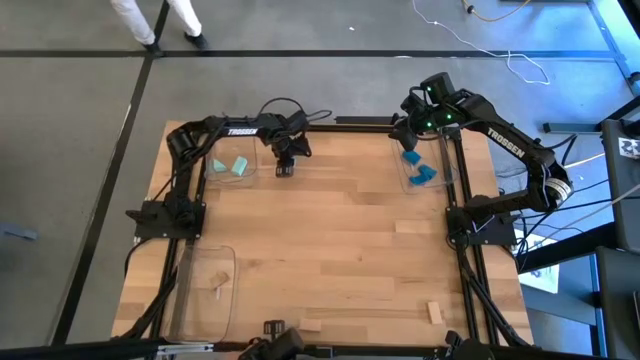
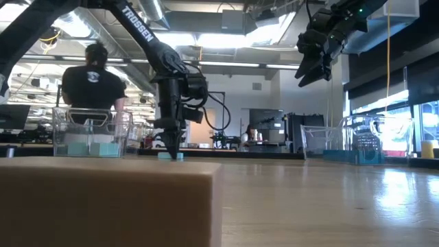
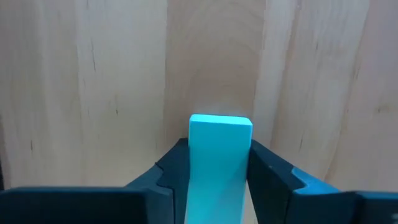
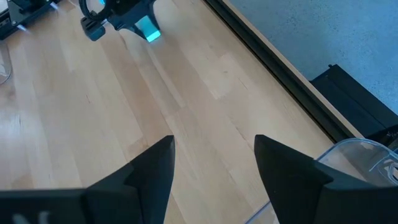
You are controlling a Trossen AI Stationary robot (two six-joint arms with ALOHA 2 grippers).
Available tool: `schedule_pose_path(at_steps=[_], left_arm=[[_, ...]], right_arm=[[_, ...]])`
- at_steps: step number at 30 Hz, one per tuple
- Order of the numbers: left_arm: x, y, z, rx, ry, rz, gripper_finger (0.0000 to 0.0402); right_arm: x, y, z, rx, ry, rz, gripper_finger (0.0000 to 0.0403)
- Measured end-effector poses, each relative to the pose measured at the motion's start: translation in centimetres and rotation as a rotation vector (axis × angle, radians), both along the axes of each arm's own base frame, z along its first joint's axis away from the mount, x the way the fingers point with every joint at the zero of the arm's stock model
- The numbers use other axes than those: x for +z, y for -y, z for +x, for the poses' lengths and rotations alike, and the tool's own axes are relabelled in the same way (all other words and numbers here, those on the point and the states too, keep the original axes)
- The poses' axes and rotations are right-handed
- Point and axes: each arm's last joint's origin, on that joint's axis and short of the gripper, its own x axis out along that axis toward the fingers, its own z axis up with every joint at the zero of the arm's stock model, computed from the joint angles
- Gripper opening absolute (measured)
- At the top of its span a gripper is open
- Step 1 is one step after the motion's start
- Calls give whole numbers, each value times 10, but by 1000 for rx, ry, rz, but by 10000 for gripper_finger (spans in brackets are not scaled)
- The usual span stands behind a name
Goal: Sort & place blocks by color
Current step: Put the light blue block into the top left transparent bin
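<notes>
My left gripper [image 1: 285,166] points down at the table near the far edge, shut on a mint-teal block [image 3: 219,134]; it also shows in the low view [image 2: 170,147]. Two mint-teal blocks [image 1: 229,166] lie in the clear tray [image 1: 215,150] to its left. Deep blue blocks [image 1: 420,172] lie in the far-right clear tray [image 1: 440,185]. My right gripper [image 4: 214,155] is open and hangs raised over that tray [image 2: 317,60]. Pale wood blocks [image 1: 434,312] [image 1: 310,323] lie by the near edge, and one [image 1: 218,290] sits in the near-left tray. My left gripper pinches the mint-teal block by its two long sides [image 3: 194,163], one finger [image 3: 174,165] on each. The fingers come from above, pointing down, and lie along the block. The block's lower end [image 2: 171,156] is level with the table top; whether it touches, I cannot tell.
A clear tray [image 1: 205,290] stands at the near-left corner. A wood block [image 2: 103,202] fills the low view's foreground. A black frame rail [image 1: 345,122] runs along the far edge. Bare wood [image 1: 340,230] spreads across the table's middle. A person [image 2: 92,82] stands beyond the table.
</notes>
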Motion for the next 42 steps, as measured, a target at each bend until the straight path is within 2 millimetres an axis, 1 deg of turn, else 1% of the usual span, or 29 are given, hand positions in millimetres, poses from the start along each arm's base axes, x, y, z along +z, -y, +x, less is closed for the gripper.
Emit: schedule_pose_path(at_steps=[3, 9, 12, 15, 19, 21, 26, 30, 33, 36, 40, 42], left_arm=[[11, 3, 0, 40, 30, -17, 116], [56, 2, -3, 148, 78, -30, 116], [87, 4, -3, 211, 124, -11, 116], [117, 4, -7, 275, 136, 44, 116], [157, 4, -23, 409, 133, 118, 116], [173, 6, -34, 472, 156, 122, 116], [193, 6, -65, 625, 154, 123, 116], [195, 1, -86, 705, 92, 112, 116], [184, -6, -97, 764, 56, 92, 116], [160, -12, -111, 833, -29, 44, 116], [120, -13, -130, 914, -155, -15, 116], [100, -12, -137, 942, -187, -37, 116]], right_arm=[[0, 0, 0, -1, 0, 0, 221], [0, 0, 0, -1, 0, 0, 221], [0, 0, 0, 0, 0, 0, 221], [0, 0, 0, 0, 1, 0, 221], [0, 0, 0, -1, 0, 0, 221], [0, 0, 0, 0, 0, 0, 221], [0, 0, 0, 0, 0, 0, 221], [0, 0, 0, 0, 0, 0, 221], [0, 0, 0, 0, 0, 0, 221], [0, 0, 0, 0, 1, -1, 221], [0, 0, 0, 0, 1, -1, 221], [0, 0, 0, 0, 1, -1, 221]])
